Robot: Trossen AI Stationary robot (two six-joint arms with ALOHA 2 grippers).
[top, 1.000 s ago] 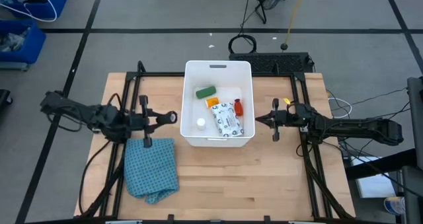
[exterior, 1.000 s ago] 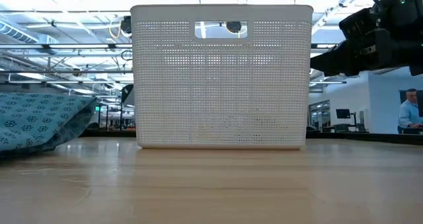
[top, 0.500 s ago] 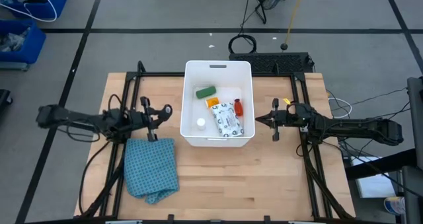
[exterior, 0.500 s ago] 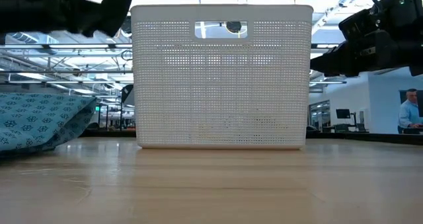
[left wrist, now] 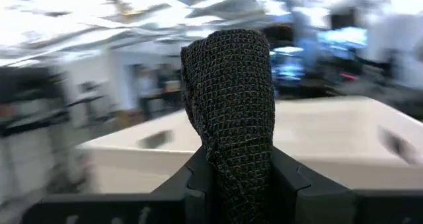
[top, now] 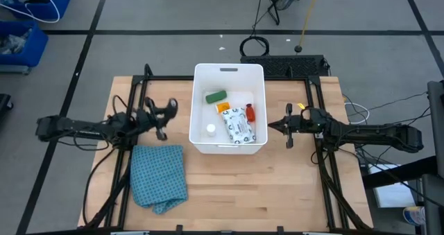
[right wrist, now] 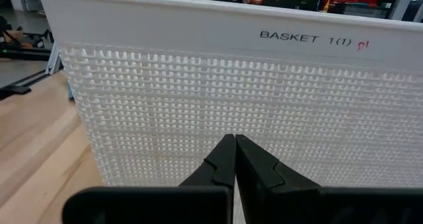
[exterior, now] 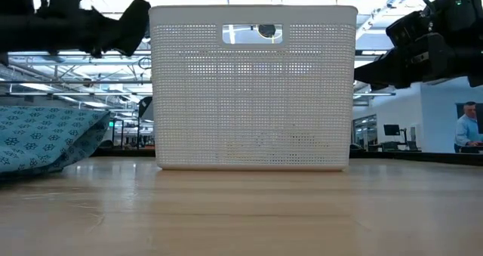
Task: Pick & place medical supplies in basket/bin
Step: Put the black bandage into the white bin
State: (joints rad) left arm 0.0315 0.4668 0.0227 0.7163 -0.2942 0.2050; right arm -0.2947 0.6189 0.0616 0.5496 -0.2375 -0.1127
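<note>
Black piece pinched upright in my left gripper; basket lies just right, right gripper clenched, empty.

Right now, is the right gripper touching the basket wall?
Apart. In the high view, bare wood shows between the right gripper, its fingers shut, and the basket wall.

Your overhead picture is evenly lit, with only soft shadows on the desk. From desk height, ceiling lights glare white behind the basket (it reads almost backlit). The left wrist picture is smeared by motion blur; the right wrist picture stays sharp.
</note>
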